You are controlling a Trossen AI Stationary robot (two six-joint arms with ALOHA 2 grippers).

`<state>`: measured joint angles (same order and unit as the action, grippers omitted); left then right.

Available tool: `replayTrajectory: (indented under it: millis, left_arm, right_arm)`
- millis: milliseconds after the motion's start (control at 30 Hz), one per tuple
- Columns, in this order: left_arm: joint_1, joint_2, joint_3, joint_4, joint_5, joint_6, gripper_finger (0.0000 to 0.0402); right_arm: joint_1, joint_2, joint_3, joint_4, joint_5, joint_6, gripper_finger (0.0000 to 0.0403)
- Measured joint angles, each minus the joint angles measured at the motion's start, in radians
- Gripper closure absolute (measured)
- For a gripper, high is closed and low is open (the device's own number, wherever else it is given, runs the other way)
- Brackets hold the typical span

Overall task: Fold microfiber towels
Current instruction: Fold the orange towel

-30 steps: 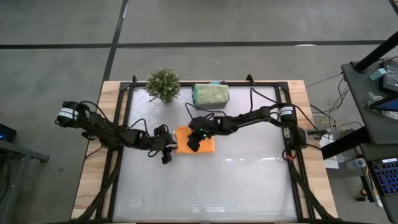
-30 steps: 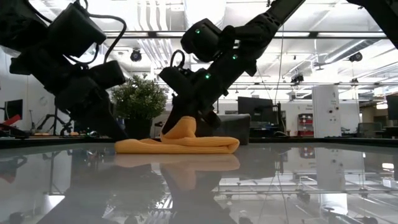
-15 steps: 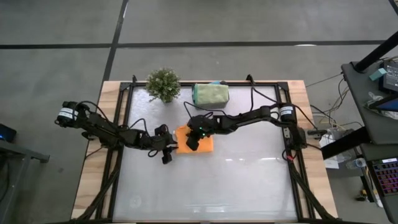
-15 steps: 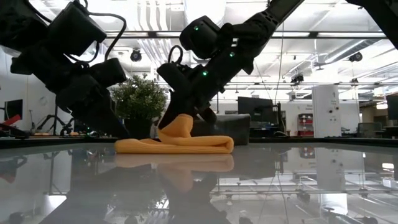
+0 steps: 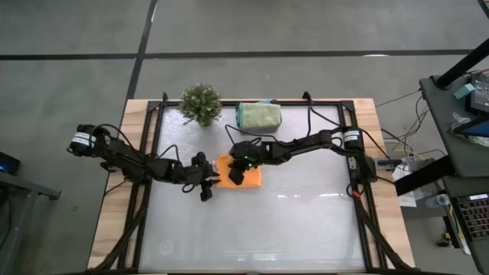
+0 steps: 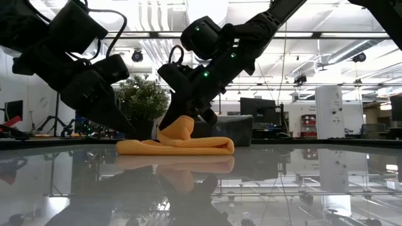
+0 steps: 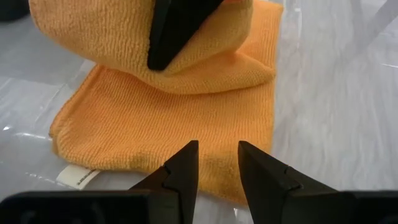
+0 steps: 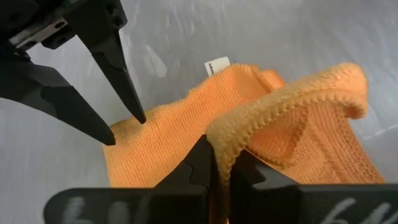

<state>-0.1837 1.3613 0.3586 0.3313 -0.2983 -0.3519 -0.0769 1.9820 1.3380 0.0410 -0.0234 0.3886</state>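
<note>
Right hand (image 8: 219, 163) clamped on lifted orange towel (image 5: 243, 173) edge — left hand (image 7: 217, 163) fingers apart, just beside towel on counter (image 5: 306, 221)

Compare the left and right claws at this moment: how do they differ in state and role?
The right claw is shut on the orange towel, lifting one edge over the rest. The left claw is open, holds nothing, and sits low at the towel's other edge. Both point at that towel, near the middle of the table.

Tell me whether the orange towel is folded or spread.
Partly folded: the right gripper lifts one edge of the orange towel over itself.
</note>
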Motion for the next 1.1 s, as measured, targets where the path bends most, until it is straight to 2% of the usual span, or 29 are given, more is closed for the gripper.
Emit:
replayTrajectory:
  millis: [333,567,800,1000,1100]
  left_arm:
    - [0.0,0.0,-0.001,0.0,-0.002,-0.001,0.0304]
    - [0.0,0.0,-0.002,-0.001,-0.003,-0.002,0.0304]
    - [0.0,0.0,-0.002,0.0,-0.006,-0.001,0.0304]
    - [0.0,-0.001,-0.002,-0.006,-0.004,-0.006,0.0304]
    - [0.0,-0.008,0.002,-0.028,0.033,-0.014,0.0304]
  right_arm:
    - [0.0,0.0,0.0,0.0,0.0,0.007,0.0384]
    - [0.0,0.0,-0.001,0.009,0.0,0.072,0.0317]
    - [0.016,-0.002,-0.001,0.141,-0.005,0.056,0.0246]
    - [0.017,-0.003,-0.001,0.178,-0.005,0.012,0.0214]
    - [0.017,-0.005,-0.001,0.173,-0.003,-0.022,0.0208]
